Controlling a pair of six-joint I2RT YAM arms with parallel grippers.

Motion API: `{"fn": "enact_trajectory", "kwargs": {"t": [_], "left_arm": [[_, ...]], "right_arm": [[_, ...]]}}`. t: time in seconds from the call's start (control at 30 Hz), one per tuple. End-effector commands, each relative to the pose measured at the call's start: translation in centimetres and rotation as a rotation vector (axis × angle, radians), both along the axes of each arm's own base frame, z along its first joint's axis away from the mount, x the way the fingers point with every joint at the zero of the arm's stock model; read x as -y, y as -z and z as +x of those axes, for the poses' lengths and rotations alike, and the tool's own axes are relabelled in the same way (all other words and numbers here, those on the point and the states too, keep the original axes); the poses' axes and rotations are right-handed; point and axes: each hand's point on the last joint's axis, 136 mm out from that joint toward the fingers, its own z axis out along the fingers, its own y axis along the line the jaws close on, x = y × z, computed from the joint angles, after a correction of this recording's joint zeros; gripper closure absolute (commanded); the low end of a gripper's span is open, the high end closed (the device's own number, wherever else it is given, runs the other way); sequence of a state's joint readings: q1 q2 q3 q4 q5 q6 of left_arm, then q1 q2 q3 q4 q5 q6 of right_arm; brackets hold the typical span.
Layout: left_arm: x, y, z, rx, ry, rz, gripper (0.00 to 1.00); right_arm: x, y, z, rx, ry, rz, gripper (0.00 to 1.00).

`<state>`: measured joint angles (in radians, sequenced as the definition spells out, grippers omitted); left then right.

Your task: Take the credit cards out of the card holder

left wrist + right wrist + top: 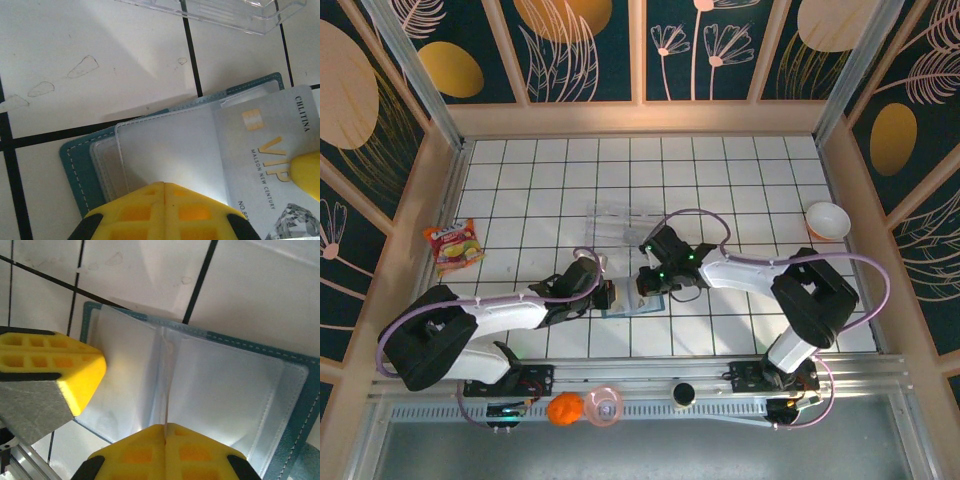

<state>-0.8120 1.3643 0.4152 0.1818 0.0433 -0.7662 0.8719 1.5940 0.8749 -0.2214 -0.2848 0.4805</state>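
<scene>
The teal card holder [628, 308] [75, 165] [295, 390] lies open on the white tiles, its clear sleeves fanned out. A silver credit card [265, 150] marked VIP stands on edge at its fold. My left gripper [611, 293] [164, 184] is shut, its tip down on a clear sleeve [170, 145] with nothing seen between the fingers. My right gripper [648, 272] [165, 426] is shut on the VIP card standing up at the holder's fold. One of its fingers [306, 170] sits over the card.
A clear plastic tray [620, 222] [235, 12] lies just beyond the holder. A snack packet [455, 245] sits at the left wall and a white bowl [827, 220] at the right. An orange object [564, 408] and a pink ring [603, 405] rest on the front rail.
</scene>
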Motion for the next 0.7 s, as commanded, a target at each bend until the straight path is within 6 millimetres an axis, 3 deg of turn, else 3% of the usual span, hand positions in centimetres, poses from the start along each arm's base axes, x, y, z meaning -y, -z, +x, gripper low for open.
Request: {"fn": "enact_trajectory", "kwargs": {"t": [0.0,0.13,0.17,0.23,0.27,0.33,0.47,0.6,0.67], "left_arm": [[-0.6,1.0,-0.7,-0.033,0.017,0.048,1.0],[-0.3,0.2,-0.4,-0.024,0.021,0.04,1.0],[-0.2,-0.2,-0.3,-0.019,0.019,0.033,0.92],[0.1,-1.4,0.1,-0.003,0.012,0.016,0.64],[0.3,-2.1,0.2,0.007,0.009,-0.003,0.53],[0.7,-3.5,0.4,0.021,0.002,-0.042,0.4],[0.9,-5.7,0.5,0.041,-0.015,-0.089,0.25],[-0.5,-7.3,1.0,0.068,-0.095,-0.082,0.13],[-1.4,-8.0,1.2,0.09,-0.141,-0.087,0.03]], "right_arm": [[-0.1,-4.6,1.5,0.185,-0.072,0.028,1.0],[-0.5,-11.0,2.7,0.415,-0.2,0.08,1.0],[-0.5,-12.3,3.0,0.474,-0.244,0.073,1.0],[-0.6,-14.2,3.2,0.577,-0.331,0.055,1.0],[-0.3,-14.7,3.6,0.626,-0.364,0.028,1.0],[0.0,-15.5,4.2,0.698,-0.418,-0.019,1.0],[0.5,-16.9,5.5,0.769,-0.531,-0.074,1.0],[0.4,-17.8,6.5,0.797,-0.642,-0.095,1.0],[0.2,-17.7,6.9,0.798,-0.706,-0.104,1.0]]}}
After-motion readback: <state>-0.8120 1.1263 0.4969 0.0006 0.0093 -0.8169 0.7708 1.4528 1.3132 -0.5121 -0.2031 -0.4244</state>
